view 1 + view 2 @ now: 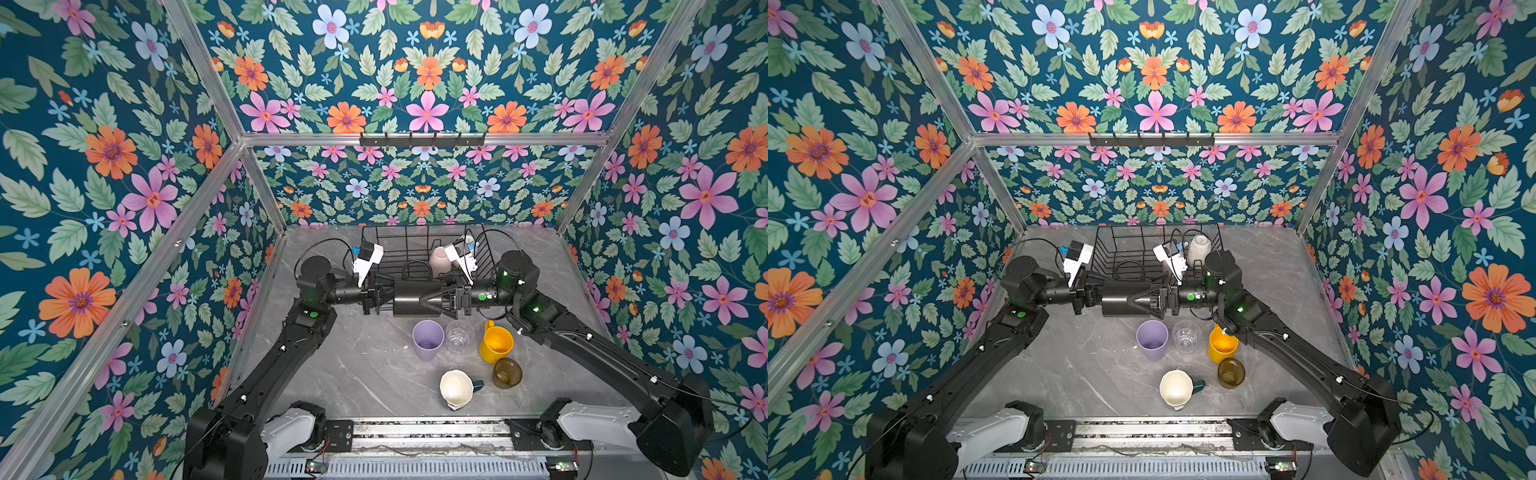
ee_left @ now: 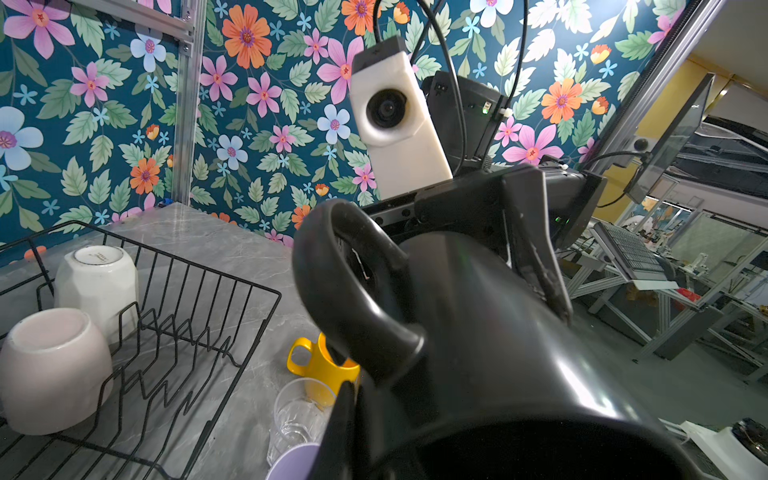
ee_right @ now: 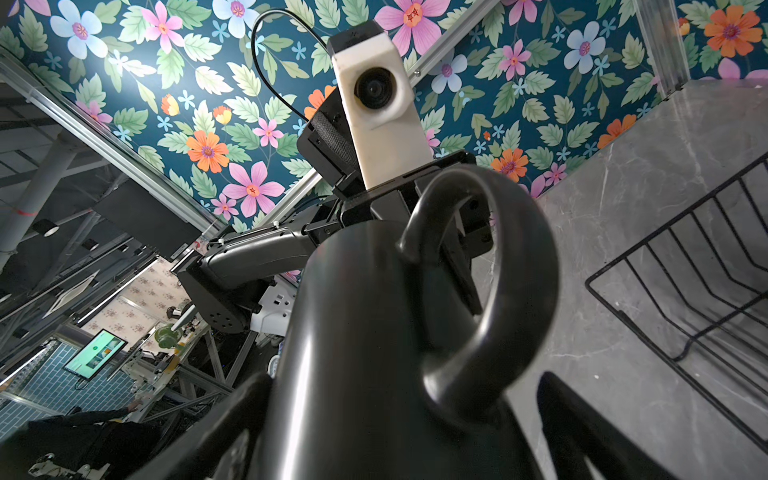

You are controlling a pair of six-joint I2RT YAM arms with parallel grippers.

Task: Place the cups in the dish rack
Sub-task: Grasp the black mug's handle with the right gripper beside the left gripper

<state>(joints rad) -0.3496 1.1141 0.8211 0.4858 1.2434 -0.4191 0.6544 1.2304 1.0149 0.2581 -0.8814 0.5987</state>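
Where the grey marbled surface fills the lower centre of both top views, it is enclosed on three sides by floral wall panels set in an aluminium frame. One black hook rail is mounted on the cross-bar at upper centre. One dish rack stands at the far edge of the surface, against the back panel. Cup count is eight. Two are inverted in the rack: the white mug and the pale pink mug. Five stand upright on the surface at lower centre: lilac tumbler, clear glass, yellow mug, amber glass and dark green cream-lined mug. One, the black mug, is held horizontal above the surface at frame centre, just below the rack. Two arms meet at it. The left fingers are clamped on the wall at its open end. The right fingers stand wide apart, straddling its base end, with a gap visible beside one finger.
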